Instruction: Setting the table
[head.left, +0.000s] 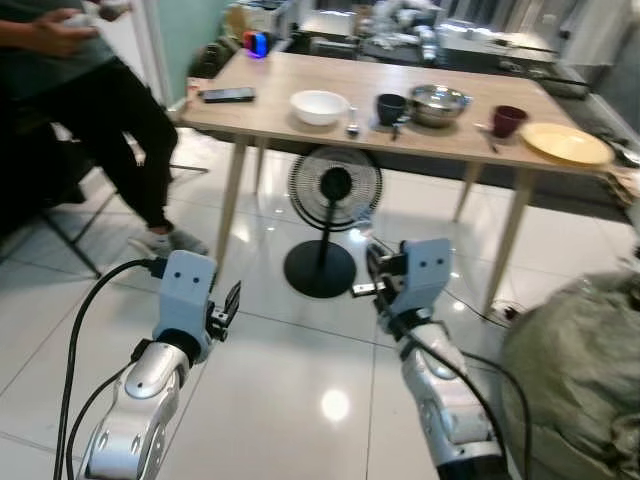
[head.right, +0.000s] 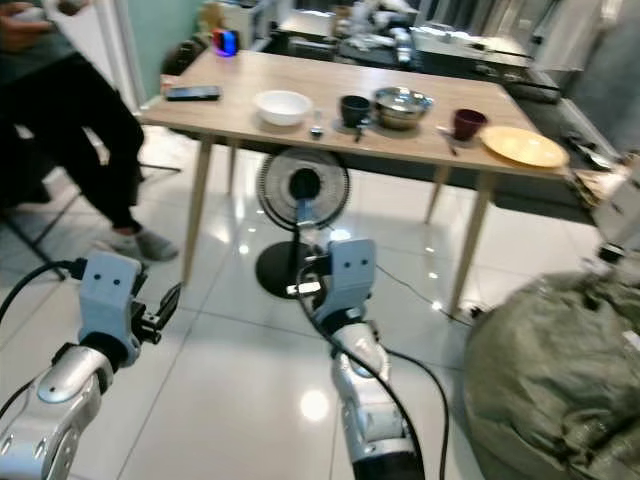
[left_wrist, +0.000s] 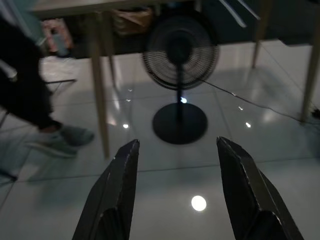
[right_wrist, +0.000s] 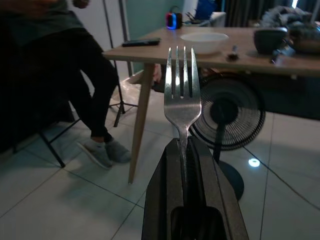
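Observation:
My right gripper (right_wrist: 184, 146) is shut on a silver fork (right_wrist: 183, 97), whose tines point up and out beyond the fingertips. In the head view that gripper (head.left: 370, 272) hangs low over the tiled floor, short of the wooden table (head.left: 290, 80). On the table stand a white bowl (head.left: 318, 106), a dark cup (head.left: 390, 106), a steel bowl (head.left: 438, 103), a maroon cup (head.left: 508, 120) and a yellow plate (head.left: 565, 143). A spoon (head.left: 352, 125) lies by the white bowl. My left gripper (left_wrist: 177, 150) is open and holds nothing; it is low at the left (head.left: 232, 302).
A black floor fan (head.left: 333, 192) stands under the table, straight ahead. A seated person (head.left: 110, 100) in dark trousers is at the left. A phone (head.left: 228, 95) lies on the table's left end. A grey beanbag (head.left: 580, 380) is at the right. A cable (head.left: 470, 305) runs along the floor.

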